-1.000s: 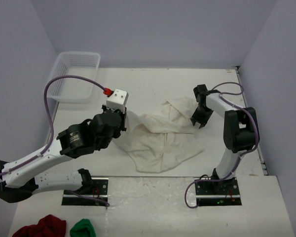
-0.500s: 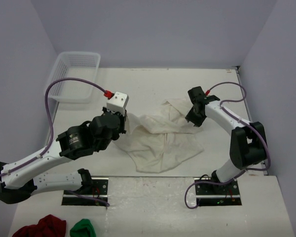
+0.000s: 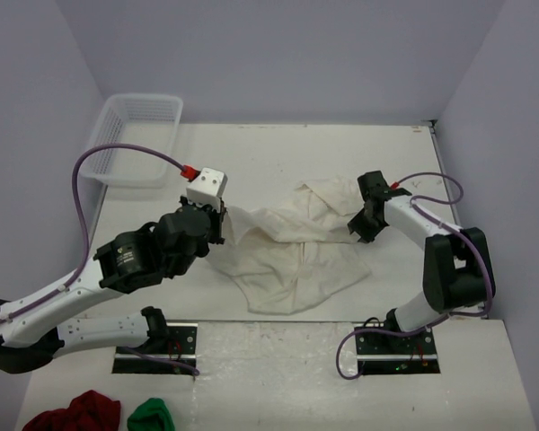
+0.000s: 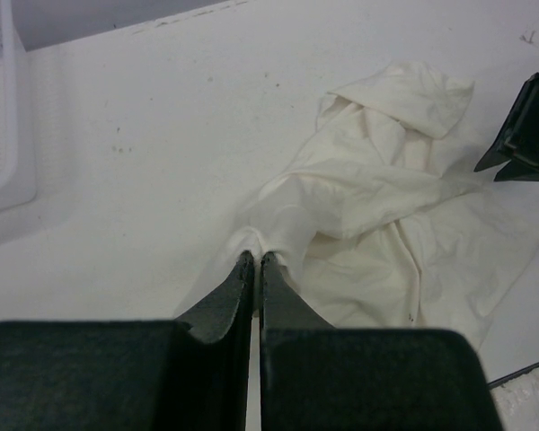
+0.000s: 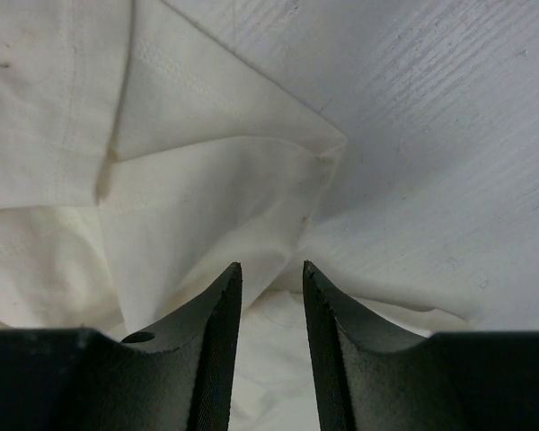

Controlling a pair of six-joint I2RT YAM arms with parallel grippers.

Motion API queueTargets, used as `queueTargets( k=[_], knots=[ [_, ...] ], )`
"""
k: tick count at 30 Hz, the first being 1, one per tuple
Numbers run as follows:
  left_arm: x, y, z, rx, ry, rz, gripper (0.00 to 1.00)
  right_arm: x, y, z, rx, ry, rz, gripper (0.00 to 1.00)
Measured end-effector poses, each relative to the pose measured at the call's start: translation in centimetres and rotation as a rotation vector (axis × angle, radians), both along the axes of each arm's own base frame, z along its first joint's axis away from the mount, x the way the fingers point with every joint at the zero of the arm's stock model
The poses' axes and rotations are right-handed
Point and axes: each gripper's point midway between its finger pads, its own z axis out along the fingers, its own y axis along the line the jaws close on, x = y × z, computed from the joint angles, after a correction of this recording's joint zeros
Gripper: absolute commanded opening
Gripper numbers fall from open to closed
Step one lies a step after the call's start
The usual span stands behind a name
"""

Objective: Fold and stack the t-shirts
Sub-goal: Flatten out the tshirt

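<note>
Overhead view of a white counter (image 3: 278, 153) with one off-white t-shirt (image 3: 292, 256) lying crumpled and twisted in the middle, between two robot arms; whether a second shirt hides inside the heap cannot be told. The left end effector (image 4: 256, 259) has its jaws pressed together, pinching a small fold at the shirt's left edge and lifting it high above the counter. The right end effector (image 5: 271, 267) sits low over the shirt's right side near a sleeve corner, its jaws spread a little with cloth showing beneath the gap, gripping nothing. The task looks barely begun: the shirt is not laid flat, no fold is made and no stack exists. Spreading, folding and stacking are all left. A clear plastic basket (image 3: 130, 172) stands at the far left corner, well apart from the shirt. A dark red cloth bundle (image 3: 72, 415) and a small green cloth bundle (image 3: 151, 417) lie at the near left edge, behind the arm bases. Nothing blocks the shirt; the main obstacle appears to be its own tangled, overlapping layers.
</note>
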Motion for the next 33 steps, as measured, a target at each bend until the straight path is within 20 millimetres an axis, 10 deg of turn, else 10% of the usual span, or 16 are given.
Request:
queueTargets(
  k=[17,23,33],
  knots=[
    [0.0,-0.1,-0.1,0.001,0.003,-0.005,0.0,0.5,-0.3,-2.0,0.009,0.103,-0.02,0.38],
    [0.0,-0.1,-0.1,0.001,0.003,-0.005,0.0,2.9,0.7,-1.7,-0.003,0.106,0.026,0.0],
    [0.2,-0.2,-0.6,0.025,0.008,0.009,0.0,8.5,3.5,-1.0,-0.116,0.089,0.218,0.0]
  ],
)
